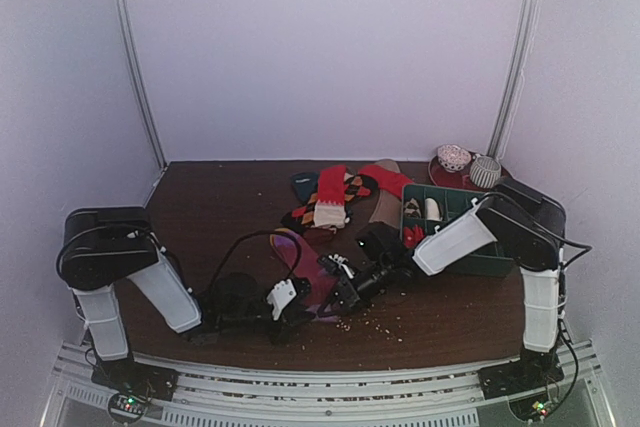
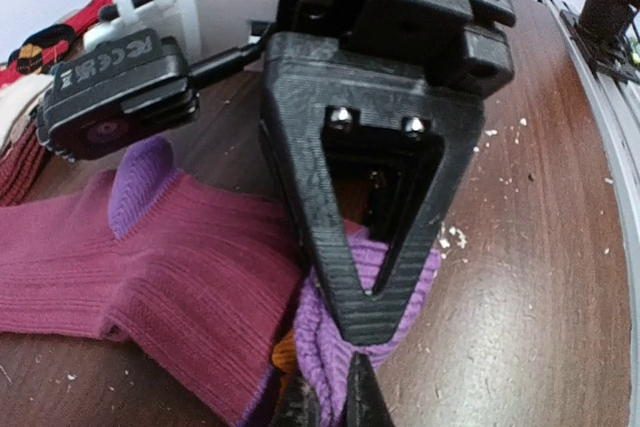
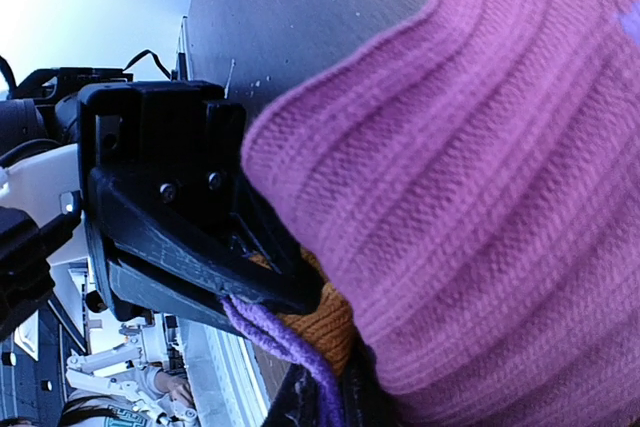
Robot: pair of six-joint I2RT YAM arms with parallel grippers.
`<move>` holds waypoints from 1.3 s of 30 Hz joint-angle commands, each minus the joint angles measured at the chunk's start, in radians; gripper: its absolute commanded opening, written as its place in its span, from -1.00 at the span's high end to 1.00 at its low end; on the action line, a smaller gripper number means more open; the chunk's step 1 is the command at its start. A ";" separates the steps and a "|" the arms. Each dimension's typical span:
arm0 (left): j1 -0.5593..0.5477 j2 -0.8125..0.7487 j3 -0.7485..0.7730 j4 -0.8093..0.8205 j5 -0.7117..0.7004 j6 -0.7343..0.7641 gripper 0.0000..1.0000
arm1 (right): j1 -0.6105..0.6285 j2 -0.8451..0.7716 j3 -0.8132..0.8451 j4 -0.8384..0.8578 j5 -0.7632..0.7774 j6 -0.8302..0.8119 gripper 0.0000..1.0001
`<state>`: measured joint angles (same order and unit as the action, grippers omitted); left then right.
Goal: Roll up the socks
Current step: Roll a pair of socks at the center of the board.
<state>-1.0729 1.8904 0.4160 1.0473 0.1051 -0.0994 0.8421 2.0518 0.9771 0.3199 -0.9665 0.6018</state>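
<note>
A magenta ribbed sock (image 2: 150, 267) with a purple cuff (image 2: 325, 347) and an orange patch lies on the brown table, at front centre in the top view (image 1: 308, 265). My left gripper (image 2: 335, 395) is shut on the purple cuff. My right gripper (image 2: 375, 319) meets it tip to tip and pinches the same cuff. In the right wrist view the sock (image 3: 480, 197) fills the right half of the frame. There my right gripper (image 3: 335, 405) is shut on the purple edge (image 3: 285, 342) and the left gripper (image 3: 285, 292) holds it from the other side. From above both grippers, left (image 1: 303, 299) and right (image 1: 335, 292), meet at the sock.
A pile of patterned red, white and dark socks (image 1: 338, 197) lies behind. A green bin (image 1: 492, 263) stands under the right arm. A red plate (image 1: 440, 173) with two patterned bowls sits at the back right. Pale crumbs (image 1: 375, 325) dot the table front. A black cable (image 1: 262, 242) loops over the left arm.
</note>
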 commanded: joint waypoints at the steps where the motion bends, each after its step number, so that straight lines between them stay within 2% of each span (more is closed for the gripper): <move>1: 0.011 0.019 0.053 -0.127 0.011 -0.019 1.00 | 0.007 0.052 -0.037 -0.159 0.054 -0.042 0.75; 6: 0.029 -0.006 0.195 -0.514 0.060 -0.164 1.00 | -0.001 -0.075 -0.026 -0.195 0.131 -0.173 0.68; 8: 0.035 -0.030 0.223 -0.680 0.094 -0.238 1.00 | -0.001 -0.188 -0.060 -0.150 0.200 -0.237 0.57; 11: 0.061 -0.048 0.249 -0.828 0.188 -0.320 1.00 | 0.003 -0.349 -0.172 -0.011 0.303 -0.359 0.45; 13: 0.078 -0.038 0.265 -0.897 0.254 -0.338 1.00 | 0.023 -0.439 -0.254 0.079 0.367 -0.462 0.22; 17: 0.085 -0.003 0.306 -0.989 0.315 -0.324 1.00 | 0.094 -0.517 -0.348 0.145 0.482 -0.690 0.12; 21: 0.099 0.022 0.329 -1.031 0.362 -0.314 1.00 | 0.228 -0.479 -0.316 0.038 0.691 -0.944 0.04; 25: 0.109 0.029 0.347 -1.073 0.372 -0.293 1.00 | 0.267 -0.393 -0.263 0.014 0.783 -1.034 0.04; 32: 0.117 0.029 0.350 -1.100 0.377 -0.265 1.00 | 0.275 -0.336 -0.221 -0.016 0.908 -1.121 0.07; 39: 0.121 0.027 0.343 -1.101 0.383 -0.249 1.00 | 0.271 -0.303 -0.206 -0.060 0.934 -1.145 0.08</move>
<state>-0.9485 1.8534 0.8165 0.2005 0.5007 -0.3729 1.1149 1.7107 0.7422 0.3187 -0.0853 -0.5091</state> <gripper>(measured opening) 0.031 0.464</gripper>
